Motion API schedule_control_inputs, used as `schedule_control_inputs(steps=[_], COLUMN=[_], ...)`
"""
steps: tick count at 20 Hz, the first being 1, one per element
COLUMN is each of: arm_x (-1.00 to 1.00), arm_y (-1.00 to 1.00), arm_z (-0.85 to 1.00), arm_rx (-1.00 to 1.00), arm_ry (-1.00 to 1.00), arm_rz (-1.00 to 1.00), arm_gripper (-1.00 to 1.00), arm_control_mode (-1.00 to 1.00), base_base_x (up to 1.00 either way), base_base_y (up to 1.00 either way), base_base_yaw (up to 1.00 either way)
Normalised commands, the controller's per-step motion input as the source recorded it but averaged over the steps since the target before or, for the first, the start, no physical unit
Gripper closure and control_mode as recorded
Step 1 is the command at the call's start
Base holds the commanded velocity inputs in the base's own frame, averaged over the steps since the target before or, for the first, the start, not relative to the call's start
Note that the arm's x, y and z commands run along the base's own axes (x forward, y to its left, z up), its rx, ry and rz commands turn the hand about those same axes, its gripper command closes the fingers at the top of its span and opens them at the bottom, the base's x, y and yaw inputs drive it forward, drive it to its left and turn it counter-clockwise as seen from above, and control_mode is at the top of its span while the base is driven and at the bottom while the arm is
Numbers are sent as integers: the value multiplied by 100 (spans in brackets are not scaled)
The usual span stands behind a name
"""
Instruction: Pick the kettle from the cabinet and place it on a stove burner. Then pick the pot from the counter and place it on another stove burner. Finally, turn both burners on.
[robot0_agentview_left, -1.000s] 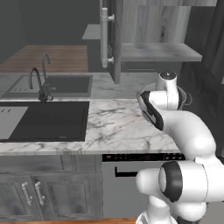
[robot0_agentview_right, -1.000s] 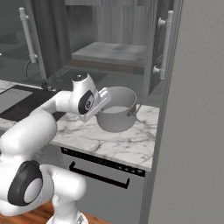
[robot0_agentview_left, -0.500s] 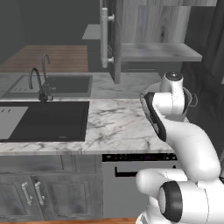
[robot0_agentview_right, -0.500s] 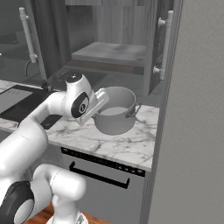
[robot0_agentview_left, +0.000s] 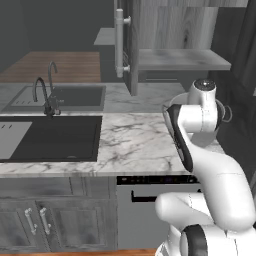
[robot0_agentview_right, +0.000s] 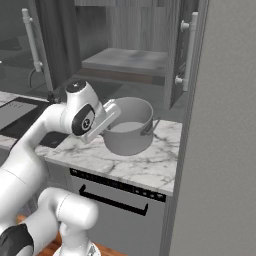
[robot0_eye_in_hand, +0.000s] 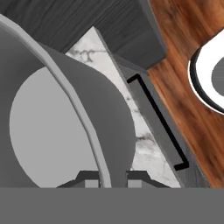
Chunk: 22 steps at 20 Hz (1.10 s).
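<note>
The pot is a wide grey metal pot with small side handles, on the white marble counter below the open cabinet. My gripper is shut on the pot's near rim. In the hand view the gripper has one fingertip inside the pot wall and one outside. From the left base view my arm hides most of the pot, leaving one side handle showing. Whether the pot is touching the counter I cannot tell. The kettle and the stove burners are out of view.
The cabinet door with its white bar handle stands open just right of the pot, and another door handle hangs to the left. A black sunken basin with a faucet lies left. A dishwasher front sits under the counter.
My arm has swung a little and the pot has shifted slightly left in the right base view, still gripped by its rim.
</note>
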Motion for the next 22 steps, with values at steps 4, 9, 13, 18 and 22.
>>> schedule_control_inputs(steps=[4,9,13,18,22], arm_x=[-31,-31,-34,-35,-35], arm_y=[11,12,12,11,7], arm_z=[19,19,22,24,20], arm_rx=[0,0,0,0,0], arm_ry=[0,0,0,0,0], arm_rz=[0,0,0,0,0], arm_gripper=[100,100,100,100,100], arm_control_mode=[-100,-100,-100,-100,-100], base_base_x=[0,0,0,0,0], base_base_y=[0,0,0,0,0], base_base_yaw=[0,0,0,0,0])
